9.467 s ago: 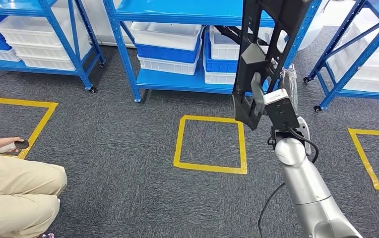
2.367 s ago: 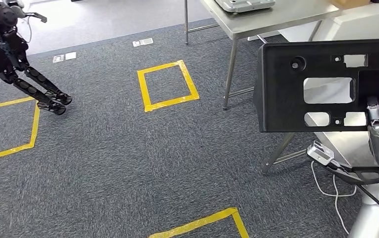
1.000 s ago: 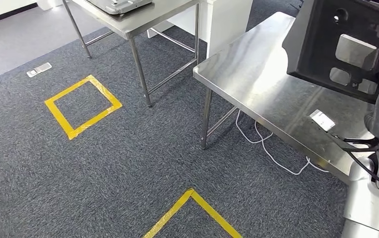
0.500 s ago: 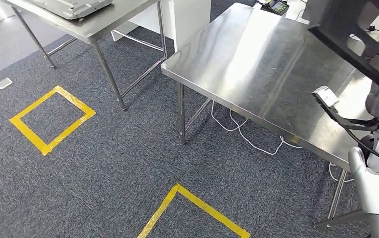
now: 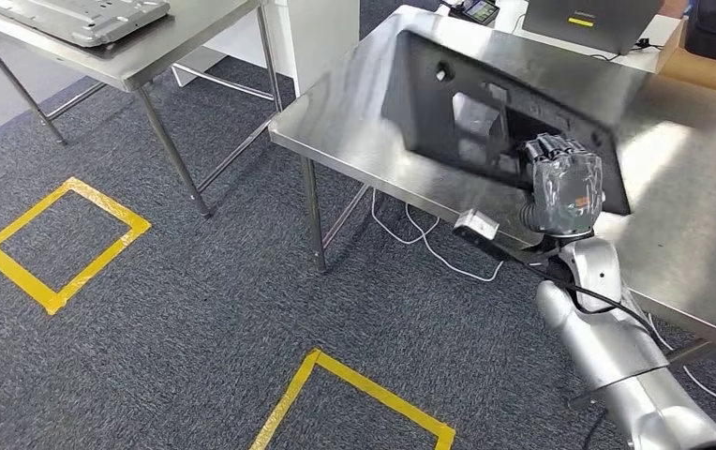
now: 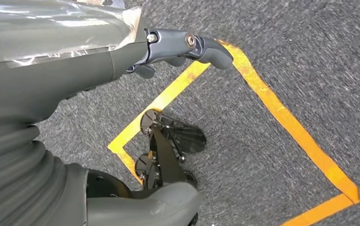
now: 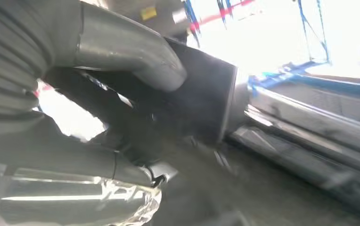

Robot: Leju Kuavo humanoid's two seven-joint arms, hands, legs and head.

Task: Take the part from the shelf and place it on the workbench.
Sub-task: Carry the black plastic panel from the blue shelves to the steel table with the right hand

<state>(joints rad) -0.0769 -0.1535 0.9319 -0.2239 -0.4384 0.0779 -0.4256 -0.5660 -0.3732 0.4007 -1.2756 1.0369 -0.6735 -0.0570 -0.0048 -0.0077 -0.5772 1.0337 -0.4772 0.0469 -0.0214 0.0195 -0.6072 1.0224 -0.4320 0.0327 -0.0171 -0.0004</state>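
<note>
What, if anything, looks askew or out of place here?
The black part is tilted over the steel workbench, gripped at its near edge by the right hand, not yet lying flat. Nothing looks spilled or damaged.

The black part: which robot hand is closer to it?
Right. The right hand grips the black part over the workbench; the left hand hangs down over the carpet, away from it.

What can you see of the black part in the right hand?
The part is a flat black panel, matte and plastic-looking, with a rectangular cutout, several smaller openings and a round hole near one end. It is tilted, its long side running across the steel workbench. The right hand grips its near edge, with the thumb lying over one face. Whether its far edge touches the workbench cannot be told.
</note>
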